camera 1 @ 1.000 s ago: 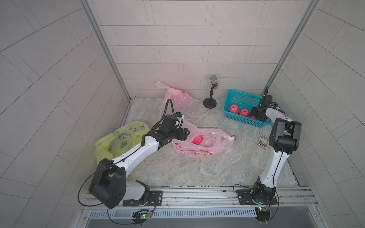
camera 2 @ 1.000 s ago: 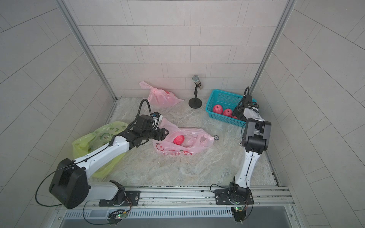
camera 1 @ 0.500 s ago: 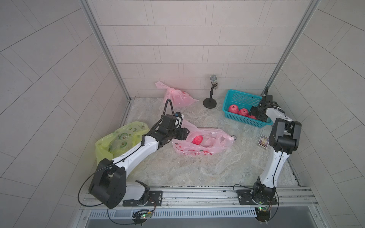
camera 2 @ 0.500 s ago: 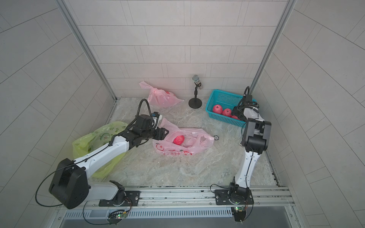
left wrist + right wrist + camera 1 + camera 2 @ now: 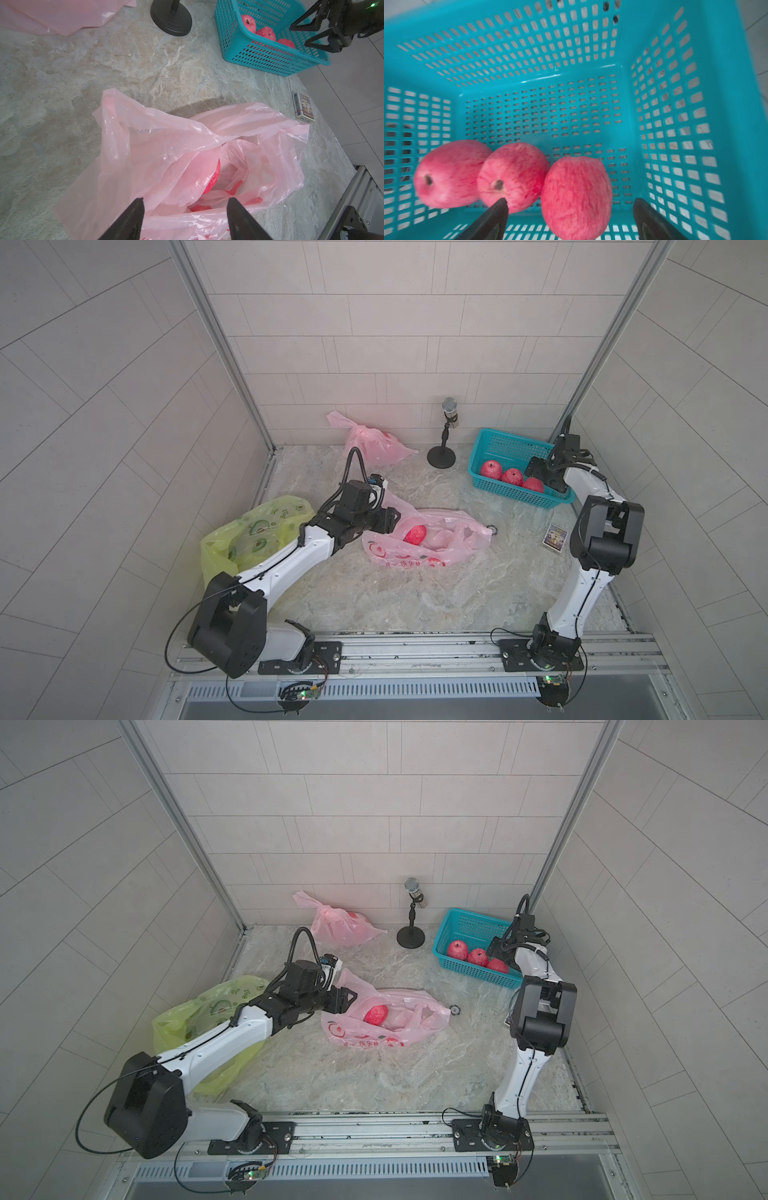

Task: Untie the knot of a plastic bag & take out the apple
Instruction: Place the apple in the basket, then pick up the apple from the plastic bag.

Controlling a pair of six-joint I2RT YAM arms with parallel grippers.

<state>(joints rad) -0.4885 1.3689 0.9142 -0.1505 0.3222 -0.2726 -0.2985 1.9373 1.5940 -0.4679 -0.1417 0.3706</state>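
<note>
The plastic bag [image 5: 399, 560], the pink one in the middle of the table [image 5: 374, 605], lies slumped on its side with its mouth gaping toward my left arm. No knot shows at that mouth in the left wrist view, so I judge the untying done. The teal basket [image 5: 511, 491] sits in the far right corner of the table and holds three apples in a row. The one nearest my right claw [image 5: 577, 197] lies free on the basket floor. One more apple [image 5: 414, 534] is still inside the pink bag, bare to the top views and half under a fold of film in the left wrist view [image 5: 214, 176]. By my reckoning, taking that apple out is what remains. A second pink bag [image 5: 374, 445] rests against the far edge, and I cannot tell whether it is knotted.

My left arm reaches low and long from the near left corner toward the middle of the table. My left claw [image 5: 390, 519] lies nearly level at the bag's mouth. Its jaws are apart over the film, gripping nothing that I can see, and the apple lies just ahead of them. My right arm rises from the near right corner, bends high at the elbow and reaches to the far right corner. My right claw [image 5: 571, 202] points down into the basket with its jaws spread wide. The apple below them touches neither finger.
</note>
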